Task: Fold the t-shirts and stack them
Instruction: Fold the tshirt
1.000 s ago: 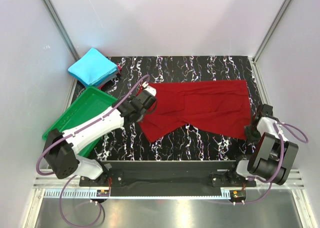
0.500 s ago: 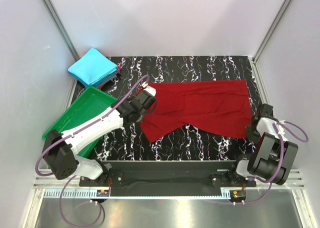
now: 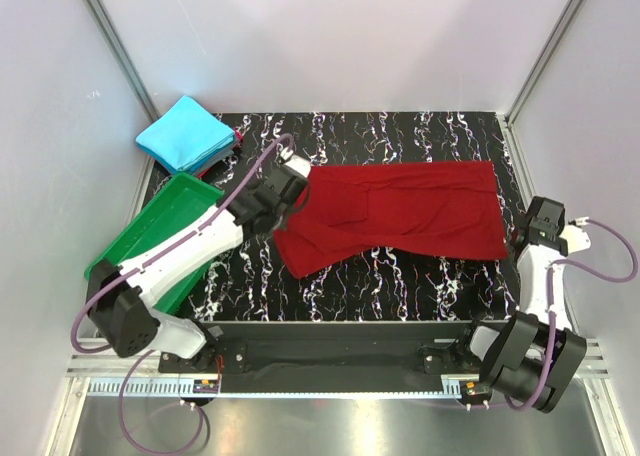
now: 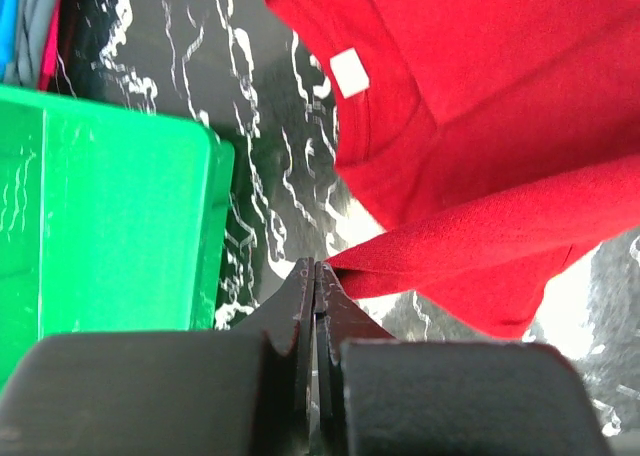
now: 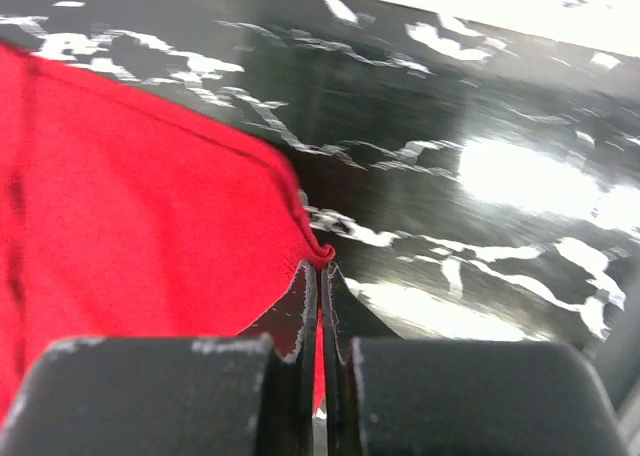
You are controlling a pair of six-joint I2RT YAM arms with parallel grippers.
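Dark red soft cloth t-shirt [image 3: 400, 211], spread mid-frame on the black marbled table [image 3: 400, 136]: only the wrist views show the left gripper [image 4: 316, 266] and right gripper [image 5: 320, 268] each pinched tight on its edge. Far upper left, the folded cyan-blue t-shirt [image 3: 185, 134] covers hard-to-read layers.

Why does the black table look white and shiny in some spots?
Right wrist view: glare whitens the table beside the red shirt, slightly blurry. Left wrist view: a white glare patch by the shirt's edge. Top view: even, sharp.
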